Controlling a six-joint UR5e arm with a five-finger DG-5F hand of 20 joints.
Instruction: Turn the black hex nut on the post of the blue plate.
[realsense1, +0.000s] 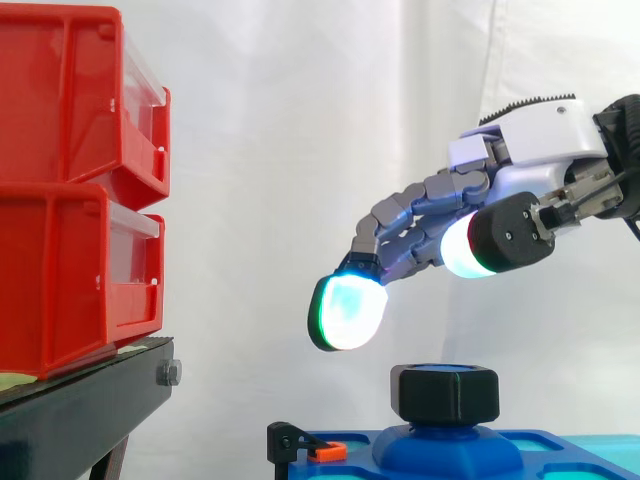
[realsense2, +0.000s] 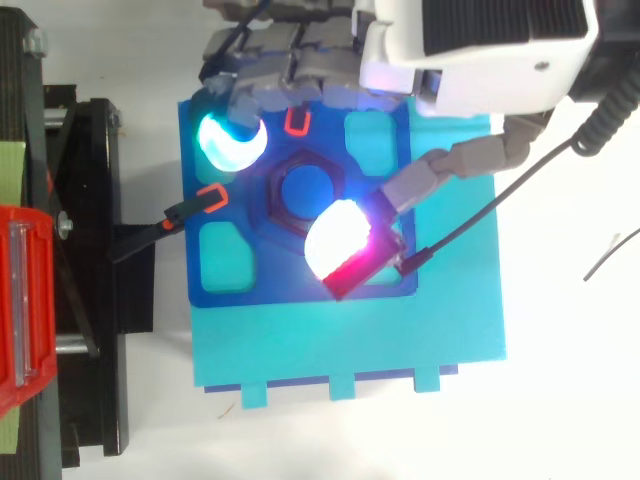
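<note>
A white curtain (realsense1: 300, 150) (softly creased) hangs behind two stacked red bins (realsense1: 60, 190) on a black stand (realsense1: 90, 400).

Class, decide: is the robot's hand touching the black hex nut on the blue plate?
Apart. In the side view a clear gap separates the hand from the black hex nut below.

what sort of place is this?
Likely a lab test rig: white curtain backdrop, red bins on a black stand, and a robot hand above a black hex nut on a blue plate.

Black hex nut (realsense1: 445, 393), seated level around a round blue post (realsense2: 300, 190). Raised at the middle of a flat blue plate (realsense2: 195, 200) with paler recesses.
</note>
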